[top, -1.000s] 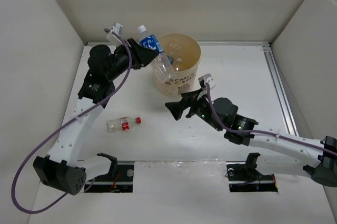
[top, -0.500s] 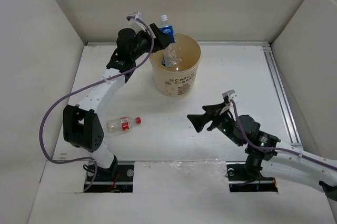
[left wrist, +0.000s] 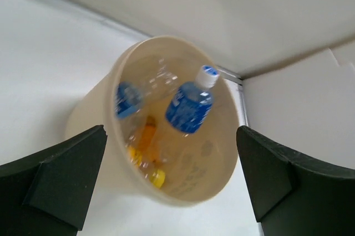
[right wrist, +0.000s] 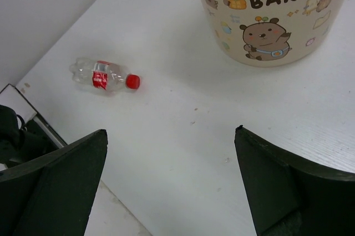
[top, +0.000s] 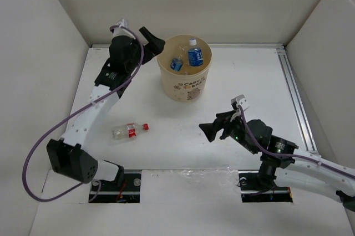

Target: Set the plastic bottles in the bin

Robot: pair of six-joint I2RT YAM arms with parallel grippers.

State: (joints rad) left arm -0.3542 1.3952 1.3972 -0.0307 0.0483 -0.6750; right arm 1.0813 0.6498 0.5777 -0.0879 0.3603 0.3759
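The bin, a tan paper bucket with brown lettering, stands at the back middle of the table. Inside it a blue-labelled plastic bottle leans with its white cap up, beside another blue-labelled one. My left gripper hovers open and empty just left of the rim. Its wrist view looks down into the bin between the jaws of the left gripper, at the blue bottle, an orange-filled bottle and a yellow cap. A red-labelled bottle lies on the table at front left. My right gripper is open and empty, right of it.
White walls close in the table on the left, back and right. A metal rail runs along the right side. The arm bases' mounts sit at the near edge. The bin's printed side faces the right wrist camera.
The left gripper has opened and let the blue-labelled bottle drop into the bin, then drawn back to the left of the rim. The right arm has pulled back toward the near edge.
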